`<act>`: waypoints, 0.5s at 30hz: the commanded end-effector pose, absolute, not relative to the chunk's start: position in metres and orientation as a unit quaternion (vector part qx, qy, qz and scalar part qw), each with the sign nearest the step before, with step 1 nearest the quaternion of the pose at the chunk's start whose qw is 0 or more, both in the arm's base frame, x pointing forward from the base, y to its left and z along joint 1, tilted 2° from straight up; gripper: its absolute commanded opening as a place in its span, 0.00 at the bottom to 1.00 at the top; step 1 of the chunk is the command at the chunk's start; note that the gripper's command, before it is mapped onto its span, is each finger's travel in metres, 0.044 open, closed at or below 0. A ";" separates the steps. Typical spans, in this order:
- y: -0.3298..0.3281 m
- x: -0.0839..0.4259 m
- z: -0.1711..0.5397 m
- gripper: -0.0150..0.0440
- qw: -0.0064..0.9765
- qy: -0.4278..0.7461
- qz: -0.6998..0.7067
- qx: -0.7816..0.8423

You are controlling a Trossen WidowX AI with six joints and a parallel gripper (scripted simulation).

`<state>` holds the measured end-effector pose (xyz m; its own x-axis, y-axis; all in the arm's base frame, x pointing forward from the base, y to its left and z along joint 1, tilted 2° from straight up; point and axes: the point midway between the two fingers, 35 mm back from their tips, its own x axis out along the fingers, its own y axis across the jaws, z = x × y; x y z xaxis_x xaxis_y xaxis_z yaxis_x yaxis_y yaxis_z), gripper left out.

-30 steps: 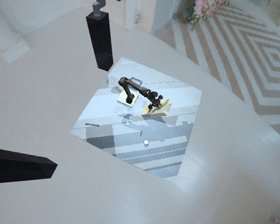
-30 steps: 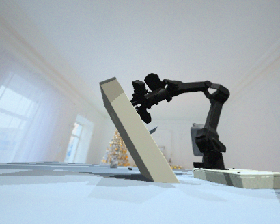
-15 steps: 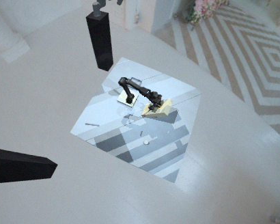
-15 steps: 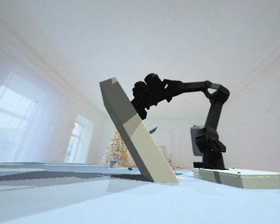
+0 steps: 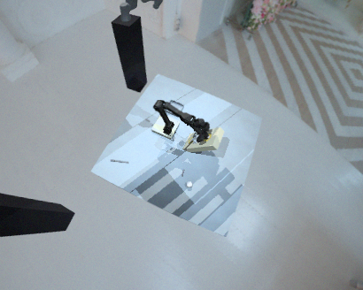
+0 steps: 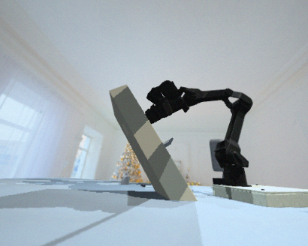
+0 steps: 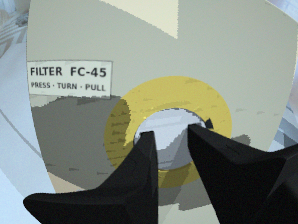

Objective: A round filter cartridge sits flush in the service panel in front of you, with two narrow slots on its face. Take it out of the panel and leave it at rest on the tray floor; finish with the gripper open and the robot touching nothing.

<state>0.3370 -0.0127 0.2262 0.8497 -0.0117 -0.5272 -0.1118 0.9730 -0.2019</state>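
The cream service panel (image 5: 218,139) (image 6: 149,139) (image 7: 75,37) leans at a slant in front of the arm. In the wrist view, the round grey filter cartridge (image 7: 173,151) sits inside a yellow ring (image 7: 175,87) on its face, with a small black mark on the ring's upper right. My gripper (image 5: 203,139) (image 7: 169,131) is shut on the cartridge, one fingertip at each side of its face. The fingertips cover the slots, and how deep the cartridge sits cannot be told. In the exterior view the panel hides the fingertips. The tray cannot be identified for certain.
A label (image 7: 70,79) is on the panel left of the ring. The arm base stands on a pale plate (image 5: 158,129) (image 6: 253,195). A grey-rimmed item (image 5: 179,103) is behind the arm. A thin rod (image 5: 119,161) and a small white ball (image 5: 189,184) lie on the table.
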 end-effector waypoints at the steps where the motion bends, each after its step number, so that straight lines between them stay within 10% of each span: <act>1: -0.014 0.343 0.221 0.25 0.943 0.274 0.044 -0.182; 15: -0.014 0.344 0.220 0.25 0.910 0.266 0.081 -0.307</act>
